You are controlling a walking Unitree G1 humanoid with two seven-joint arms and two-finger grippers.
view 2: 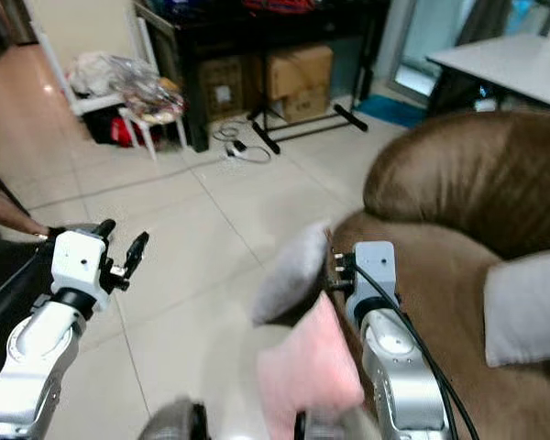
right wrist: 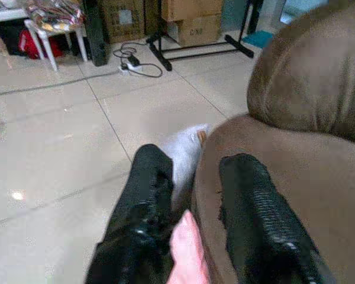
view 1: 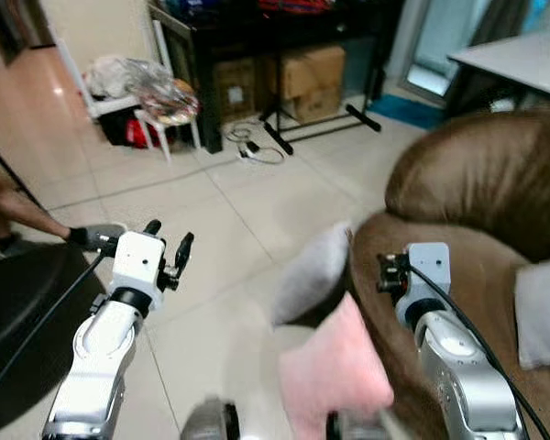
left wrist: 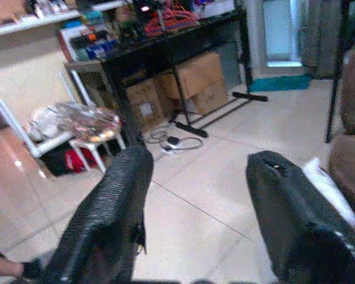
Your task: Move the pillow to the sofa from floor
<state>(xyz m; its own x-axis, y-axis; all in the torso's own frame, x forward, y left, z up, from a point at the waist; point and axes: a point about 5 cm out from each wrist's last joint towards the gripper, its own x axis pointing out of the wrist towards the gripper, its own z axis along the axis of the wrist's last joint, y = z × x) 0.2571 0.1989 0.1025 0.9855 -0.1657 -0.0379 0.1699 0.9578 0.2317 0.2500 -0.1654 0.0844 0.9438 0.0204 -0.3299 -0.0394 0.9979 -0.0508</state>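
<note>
Two black fingers of the left gripper (left wrist: 195,219) are seen spread wide apart with nothing between them, raised over pale floor tiles (view 1: 238,211). The right gripper (right wrist: 192,219) is likewise held with its fingers parted, hovering at the front edge of the brown sofa (view 1: 477,192); a pink pillow (view 1: 335,371) is seen just beneath it, its corner between the fingers, though whether it is touched cannot be told. A grey pillow (view 1: 310,270) is leaned against the front of the sofa, standing on the floor just beyond the right gripper. Another pale cushion (view 1: 541,312) is lain on the sofa seat at the far right.

Beyond, the glossy tiled floor is stretched toward a black table (left wrist: 171,44) with cardboard boxes (view 1: 312,78) stored under it, and a cable (view 1: 252,151) is coiled on the tiles in front. A small white stool (view 1: 170,124) loaded with bags is stood to the left of it. A person's leg (view 1: 37,215) is seen at the left edge.
</note>
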